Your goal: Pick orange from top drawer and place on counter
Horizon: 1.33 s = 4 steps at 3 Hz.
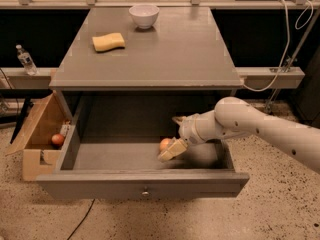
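Observation:
The orange (164, 144) lies on the floor of the open top drawer (142, 184), right of its middle. The drawer is pulled out, its small round knob on the flat front panel. My gripper (170, 150) reaches into the drawer from the right on a white arm, its beige fingers (176, 148) right against the orange's front right side. The counter (150, 49) is the grey top of the cabinet above the drawer.
A white bowl (144, 15) and a yellow wavy sponge (108, 41) sit at the counter's back. A cardboard box (36, 134) holding a redder round fruit (58, 140) stands left of the cabinet. A small bottle (25, 59) stands on the left ledge.

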{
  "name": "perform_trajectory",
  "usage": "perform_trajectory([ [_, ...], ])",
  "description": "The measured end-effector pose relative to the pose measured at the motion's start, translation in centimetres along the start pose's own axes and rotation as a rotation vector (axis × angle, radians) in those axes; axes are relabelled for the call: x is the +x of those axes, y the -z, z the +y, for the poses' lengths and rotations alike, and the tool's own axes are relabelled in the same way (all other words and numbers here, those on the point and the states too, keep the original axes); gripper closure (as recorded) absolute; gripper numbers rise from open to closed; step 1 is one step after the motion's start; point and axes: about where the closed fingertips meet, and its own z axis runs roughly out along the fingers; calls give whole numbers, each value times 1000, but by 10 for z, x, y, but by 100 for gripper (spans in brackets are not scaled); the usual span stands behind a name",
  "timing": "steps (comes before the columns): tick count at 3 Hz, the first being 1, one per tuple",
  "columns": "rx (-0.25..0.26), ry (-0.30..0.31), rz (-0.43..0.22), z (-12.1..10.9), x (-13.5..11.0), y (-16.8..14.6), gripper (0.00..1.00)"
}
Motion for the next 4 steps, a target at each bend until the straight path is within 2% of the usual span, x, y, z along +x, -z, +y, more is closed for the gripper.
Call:
perform_trajectory([
  [1, 4, 4, -6, 8, 3, -7, 16],
  [2, -5, 2, -12, 17, 8, -15, 49],
  [3, -11, -2, -13, 20, 11, -16, 72],
  [4, -8, 19, -36, 24, 11, 5, 95],
])
